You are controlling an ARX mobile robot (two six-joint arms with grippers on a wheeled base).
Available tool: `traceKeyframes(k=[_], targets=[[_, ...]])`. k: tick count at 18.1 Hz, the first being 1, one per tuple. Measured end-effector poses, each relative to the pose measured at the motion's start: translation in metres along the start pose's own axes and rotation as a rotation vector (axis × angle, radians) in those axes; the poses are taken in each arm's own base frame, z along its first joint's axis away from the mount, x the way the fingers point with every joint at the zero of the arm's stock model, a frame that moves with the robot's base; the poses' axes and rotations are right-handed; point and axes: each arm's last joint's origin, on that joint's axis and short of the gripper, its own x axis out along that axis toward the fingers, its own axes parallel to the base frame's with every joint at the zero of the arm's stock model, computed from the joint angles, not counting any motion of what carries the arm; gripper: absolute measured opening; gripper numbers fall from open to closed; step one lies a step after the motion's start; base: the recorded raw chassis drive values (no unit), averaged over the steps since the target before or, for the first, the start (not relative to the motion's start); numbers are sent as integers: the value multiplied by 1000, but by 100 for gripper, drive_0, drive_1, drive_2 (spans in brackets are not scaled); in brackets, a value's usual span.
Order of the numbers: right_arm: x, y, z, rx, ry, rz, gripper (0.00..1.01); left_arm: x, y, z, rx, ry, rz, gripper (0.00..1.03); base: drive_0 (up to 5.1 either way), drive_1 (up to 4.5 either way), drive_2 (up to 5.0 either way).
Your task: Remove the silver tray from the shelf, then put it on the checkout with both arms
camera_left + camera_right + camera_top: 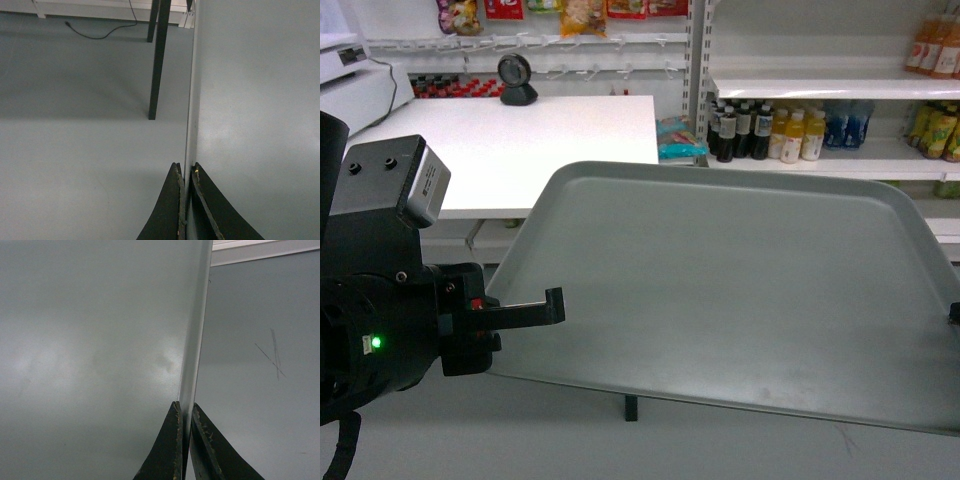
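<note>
Already the silver tray (740, 290) is off the shelf (820, 88) and hangs in the air between the two arms, over the grey floor (75, 150). Its long axis runs from left to right across the head view, so each arm has one short end.

The left gripper (535, 307) is pressed together on the left rim: in the left wrist view the two black fingers (167, 210) meet on the thin edge of the tray with almost no gap. The right gripper (184, 447) does the same on the opposite rim, its fingers pinching the raised lip. In the head view only a small dark piece of it shows at the right border.

The relation that matters now is where the checkout (520, 140) lies from the tray. This white countertop is behind and to the left of the tray, and higher in the picture, so I judge that it is further from the robot. The left arm is nearer to it, and the left end of the tray would reach it first. The far left corner of the tray seems already to overlap the front edge of the counter in the head view, but I cannot tell whether it is above the counter or still in front of it. A barcode scanner (518, 80) stands at the back of the counter, well apart from the tray.
</note>
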Motion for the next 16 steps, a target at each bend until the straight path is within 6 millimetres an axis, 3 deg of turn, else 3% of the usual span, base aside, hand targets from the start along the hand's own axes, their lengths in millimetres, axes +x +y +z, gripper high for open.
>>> traceKeyframes(k=[16], targets=[[0, 0, 0, 1, 4, -1, 3, 0, 0, 0, 0, -1, -1, 3, -498, 248, 248]])
